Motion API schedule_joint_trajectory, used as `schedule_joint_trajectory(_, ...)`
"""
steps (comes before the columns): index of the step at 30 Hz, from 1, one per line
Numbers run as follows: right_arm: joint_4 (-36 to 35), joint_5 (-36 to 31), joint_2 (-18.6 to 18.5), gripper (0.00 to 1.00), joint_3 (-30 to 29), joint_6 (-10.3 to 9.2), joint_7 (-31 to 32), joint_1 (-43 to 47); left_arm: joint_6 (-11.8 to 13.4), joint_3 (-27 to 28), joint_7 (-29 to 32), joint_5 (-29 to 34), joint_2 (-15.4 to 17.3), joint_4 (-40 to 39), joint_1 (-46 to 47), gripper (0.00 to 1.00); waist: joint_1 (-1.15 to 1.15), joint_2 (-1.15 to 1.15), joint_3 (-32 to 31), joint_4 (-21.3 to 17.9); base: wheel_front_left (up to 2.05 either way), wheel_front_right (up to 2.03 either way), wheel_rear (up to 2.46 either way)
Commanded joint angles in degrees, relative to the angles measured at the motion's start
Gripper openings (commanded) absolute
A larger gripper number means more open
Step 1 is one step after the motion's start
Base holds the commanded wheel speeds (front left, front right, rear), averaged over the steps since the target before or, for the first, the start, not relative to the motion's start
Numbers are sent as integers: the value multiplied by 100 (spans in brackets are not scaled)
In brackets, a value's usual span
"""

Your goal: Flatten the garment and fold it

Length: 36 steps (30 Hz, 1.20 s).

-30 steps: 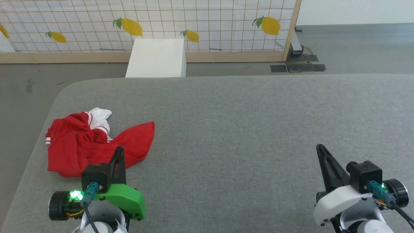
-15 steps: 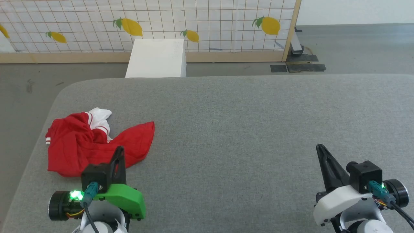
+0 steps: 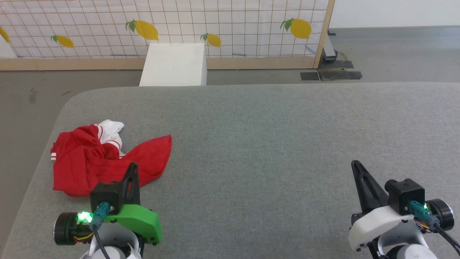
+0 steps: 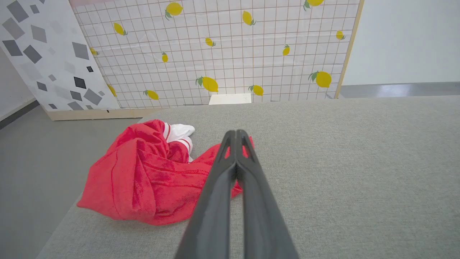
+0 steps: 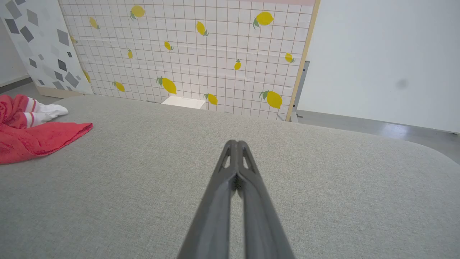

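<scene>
The garment [image 3: 97,160], a red T-shirt with a white sleeve and striped trim, lies crumpled near the left edge of the grey padded table [image 3: 269,136]. It also shows in the left wrist view [image 4: 143,176] and at the left edge of the right wrist view [image 5: 28,133]. My left gripper [image 3: 133,166] hovers at the lower left, shut and empty, its tips just over the garment's near edge [image 4: 236,133]. Far from the cloth, at the lower right, my right gripper [image 3: 355,164] is shut on nothing, above bare table [image 5: 236,143].
A white box [image 3: 174,64] stands on the floor beyond the table's far edge, before a lemon-patterned grid screen [image 3: 215,25]. The table's rounded left corner and grey floor [image 3: 28,104] lie close beside the garment.
</scene>
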<state>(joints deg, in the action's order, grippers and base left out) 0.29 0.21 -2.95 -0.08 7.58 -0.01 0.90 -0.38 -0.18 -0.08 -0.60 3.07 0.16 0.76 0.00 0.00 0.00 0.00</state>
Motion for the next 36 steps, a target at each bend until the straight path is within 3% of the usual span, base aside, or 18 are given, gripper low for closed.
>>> schedule_joint_trajectory(1,-29,-21,7,0,8,-9,1,-90,38,18,8,60,-19,-16,-76,0,0,0,0,0,0,0,0)
schedule_joint_trajectory(2,-29,-21,7,0,8,-9,1,-90,38,18,8,60,-19,-16,-76,0,0,0,0,0,0,0,0)
schedule_joint_trajectory(3,0,0,0,100,-1,0,0,0,0,0,0,0,0,0,-1,100,0,0,0,0,0,0,0)
schedule_joint_trajectory(20,76,29,0,100,-32,-1,-103,-24,92,-155,-133,-126,1,185,80,100,0,0,-19,80,0,0,0)
schedule_joint_trajectory(36,175,79,1,100,-60,-2,-245,-72,237,-263,-329,-314,29,400,165,100,0,0,-27,543,0,0,0)
